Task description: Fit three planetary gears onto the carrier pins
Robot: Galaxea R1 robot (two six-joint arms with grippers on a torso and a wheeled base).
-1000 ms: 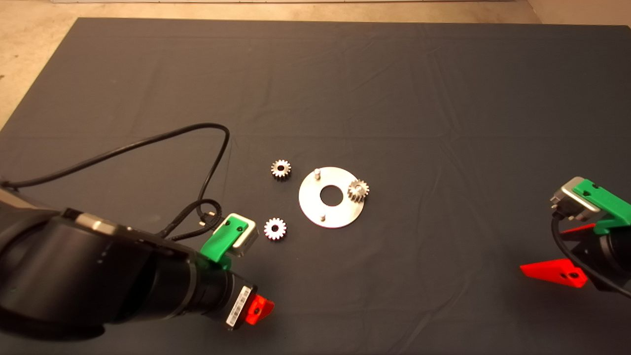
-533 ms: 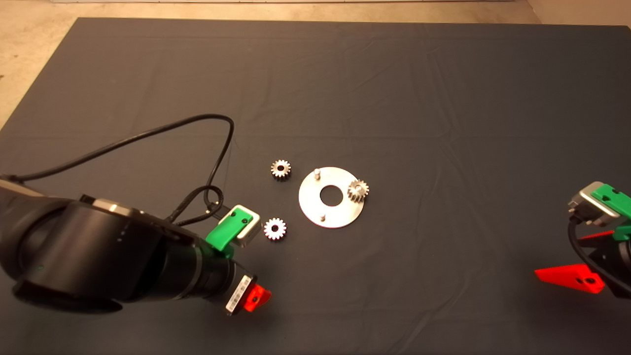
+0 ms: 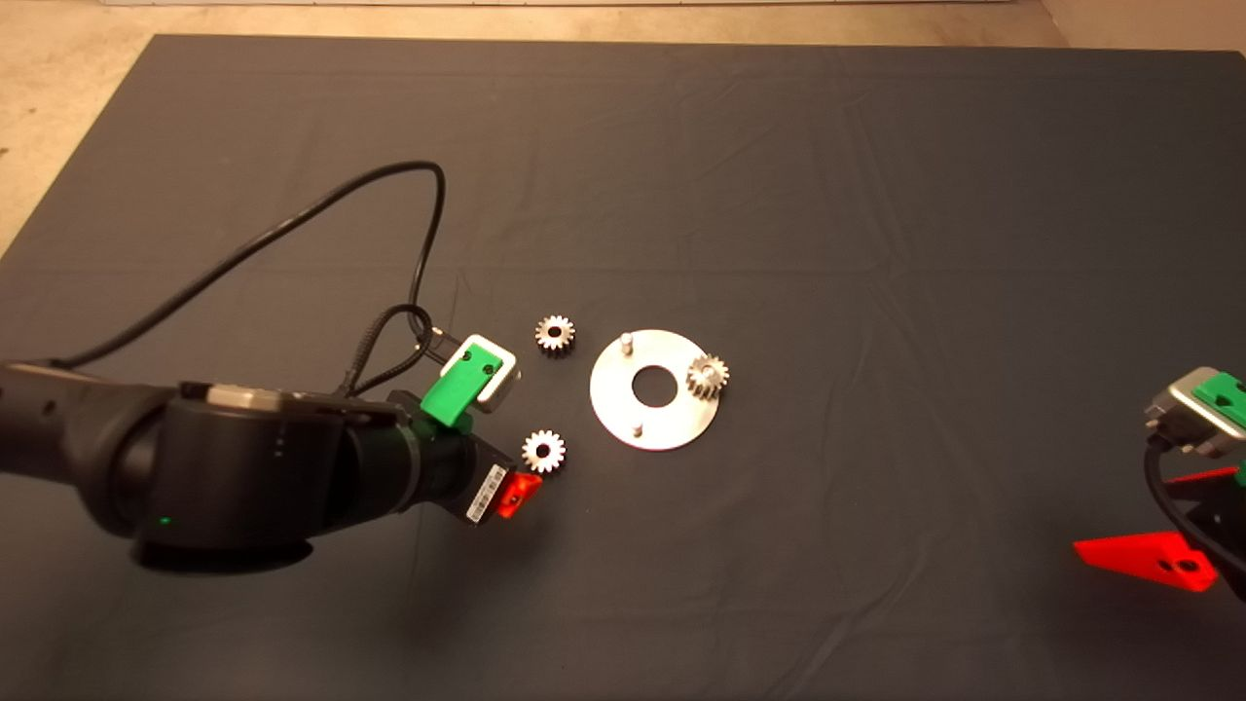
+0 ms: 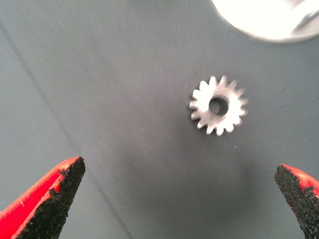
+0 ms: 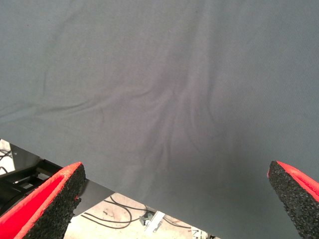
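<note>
The left gripper (image 4: 174, 199) is hovering over the dark fabric mat (image 3: 827, 195), jaws spread wide and holding nothing, with a small silvery-grey toothed spur gear (image 4: 218, 105) lying flat just ahead of its black-padded fingertips (image 4: 60, 194). From above, that gear (image 3: 543, 452) is sitting on the mat just beside the flat shiny round metal disc (image 3: 672, 424), off its lower-left rim. A second loose gear (image 3: 555, 334) is resting near the disc's upper-left edge, and a third gear (image 3: 708, 375) is sitting at the right pin, slightly tilted by the look of it, so its seating is worth a check. Two short silver upright pins are waiting bare: one at the top left (image 3: 627, 342), one at the bottom (image 3: 637, 428).

The step in hand looks like the pickup of the near gear. To do it well, the gripper is needing to centre the gear between the pads, since it is lying off toward one finger, then descend until the pads are bracketing the toothed rim. A flat, thin part is calling for a low, level pinch; keeping the bore horizontal is making the drop onto the bottom pin far easier.

The right gripper (image 3: 1149, 565) is parked at the lower right edge, also wide open and empty.
</note>
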